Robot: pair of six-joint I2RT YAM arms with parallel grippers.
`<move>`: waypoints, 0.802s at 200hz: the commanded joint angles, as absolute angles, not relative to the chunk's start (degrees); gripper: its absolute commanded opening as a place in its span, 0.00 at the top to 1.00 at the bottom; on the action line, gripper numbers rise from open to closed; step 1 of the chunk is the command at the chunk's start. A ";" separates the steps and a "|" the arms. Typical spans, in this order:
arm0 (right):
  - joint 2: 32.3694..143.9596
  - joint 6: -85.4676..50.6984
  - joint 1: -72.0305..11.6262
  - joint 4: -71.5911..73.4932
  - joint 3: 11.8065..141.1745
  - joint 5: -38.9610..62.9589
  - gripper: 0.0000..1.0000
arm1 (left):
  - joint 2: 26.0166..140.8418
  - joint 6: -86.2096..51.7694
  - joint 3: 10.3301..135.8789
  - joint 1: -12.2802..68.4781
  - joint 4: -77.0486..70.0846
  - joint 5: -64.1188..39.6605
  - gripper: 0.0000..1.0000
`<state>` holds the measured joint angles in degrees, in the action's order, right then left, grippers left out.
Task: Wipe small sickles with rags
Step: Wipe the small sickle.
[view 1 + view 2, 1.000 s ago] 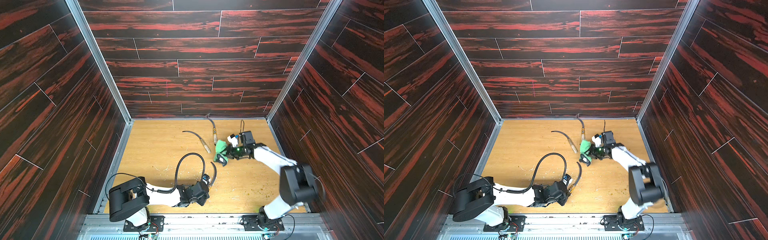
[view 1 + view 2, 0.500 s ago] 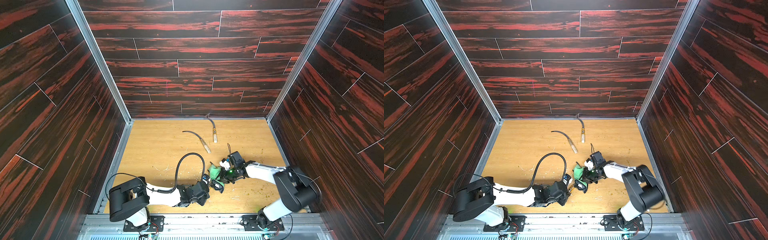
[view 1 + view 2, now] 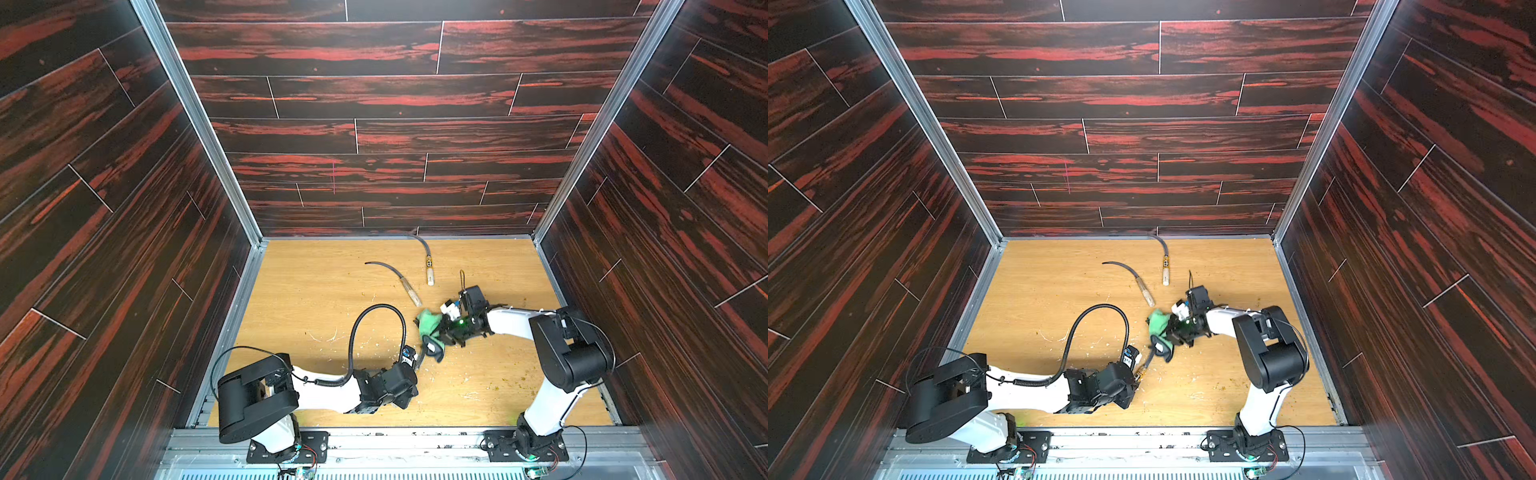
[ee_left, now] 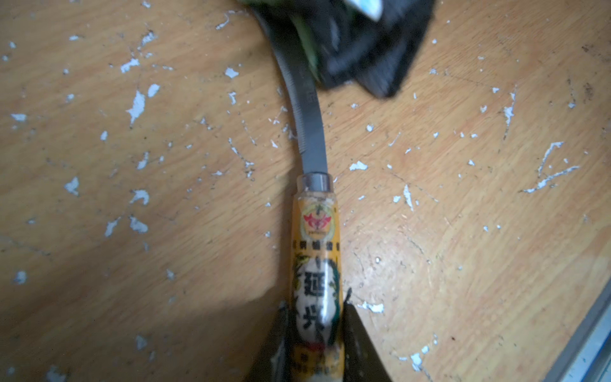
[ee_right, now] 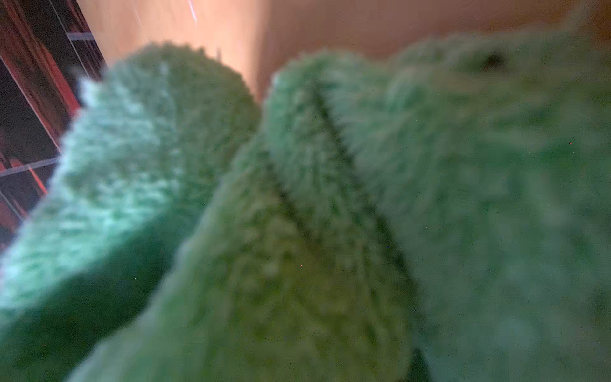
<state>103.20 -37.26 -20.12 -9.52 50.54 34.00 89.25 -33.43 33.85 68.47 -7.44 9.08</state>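
In the left wrist view my left gripper (image 4: pixel 314 317) is shut on the yellow-labelled handle of a small sickle (image 4: pixel 315 258), whose dark curved blade (image 4: pixel 307 125) lies on the wooden floor. The light green rag (image 3: pixel 428 324) with dark edging (image 4: pixel 363 49) covers the far part of that blade, and my right gripper (image 3: pixel 446 332) is shut on it. Green fluff of the rag (image 5: pixel 297 215) fills the right wrist view and hides the fingers. Two more small sickles (image 3: pixel 399 278) (image 3: pixel 429 266) lie farther back, apart from both grippers. Both top views show the left gripper (image 3: pixel 1138 374) low near the front.
A black ribbed cable (image 3: pixel 378 309) loops up from the left arm over the floor's middle. The wooden floor (image 3: pixel 316 299) is scratched and flecked with white chips. Dark red panelled walls close in three sides, and a metal rail (image 3: pixel 395 432) runs along the front.
The right gripper swept the rag along the held blade toward the left gripper, then back away toward the tip. The left arm and its sickle stayed still.
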 commanded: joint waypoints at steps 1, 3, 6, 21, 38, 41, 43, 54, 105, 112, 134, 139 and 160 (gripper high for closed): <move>106.70 -36.48 -19.03 -9.48 53.72 30.15 1.00 | 90.66 -31.82 31.64 69.78 -3.07 3.03 1.00; 106.74 -36.37 -18.93 -9.60 53.99 30.15 1.00 | 90.65 -31.82 31.64 69.76 -3.12 3.00 1.00; 107.00 -36.31 -18.78 -9.78 54.46 30.21 1.00 | 90.56 -31.82 31.57 69.79 -3.16 2.99 1.00; 108.19 -35.96 -17.99 -10.26 56.95 30.40 1.00 | 90.55 -31.64 31.55 69.88 -3.16 2.82 1.00; 109.16 -35.10 -17.58 -12.09 60.30 30.84 1.00 | 90.60 -31.69 31.59 69.88 -2.88 2.81 1.00; 109.12 -34.87 -17.58 -12.50 60.80 30.93 1.00 | 90.60 -31.66 31.62 69.87 -2.78 2.81 1.00; 108.97 -34.82 -17.62 -12.77 61.08 30.93 1.00 | 90.66 -31.71 31.68 69.87 -2.74 2.86 1.00; 107.58 -34.22 -17.58 -13.86 61.64 30.86 1.00 | 90.70 -31.84 31.90 69.91 -2.31 3.05 1.00; 90.70 -31.84 -18.25 -22.50 54.86 29.82 1.00 | 91.14 -31.75 32.61 69.85 -1.58 4.19 1.00; 87.84 -31.90 -18.73 -23.83 53.50 29.50 1.00 | 91.24 -31.74 32.69 69.94 -1.73 4.28 1.00; 80.66 -33.50 -22.04 -26.85 49.48 28.51 1.00 | 91.89 -31.27 33.52 69.89 -1.78 4.15 1.00; 79.54 -34.18 -22.97 -26.98 48.58 28.37 1.00 | 92.02 -31.09 33.81 69.87 -1.69 4.16 1.00; 76.86 -38.22 -26.31 -24.64 44.34 27.86 1.00 | 91.97 -30.92 34.06 69.87 -1.58 3.84 1.00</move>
<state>79.15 -34.46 -23.22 -23.11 49.06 28.86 89.82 -31.48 34.57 69.08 -7.40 7.25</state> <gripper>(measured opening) 0.108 0.255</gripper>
